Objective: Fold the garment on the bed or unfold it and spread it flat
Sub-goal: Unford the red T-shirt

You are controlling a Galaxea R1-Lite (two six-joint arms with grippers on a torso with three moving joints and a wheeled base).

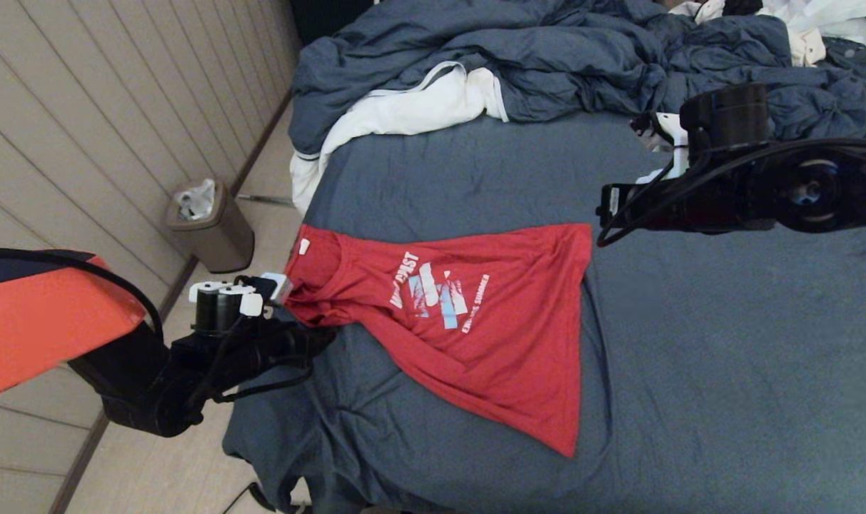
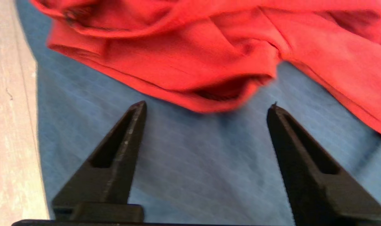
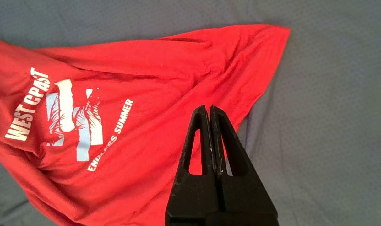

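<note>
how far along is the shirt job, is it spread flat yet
Partly. The red T-shirt lies print side up on the bed, body mostly spread. The sleeve end by the open left gripper is bunched and needs smoothing. The right gripper hangs shut above the hem, holding nothing.

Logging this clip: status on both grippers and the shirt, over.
Left gripper open, empty, by the bunched sleeve end. Right gripper shut, empty, above the hem. Red T-shirt print-up on the bed, wrinkled. Nothing in the way.
</note>
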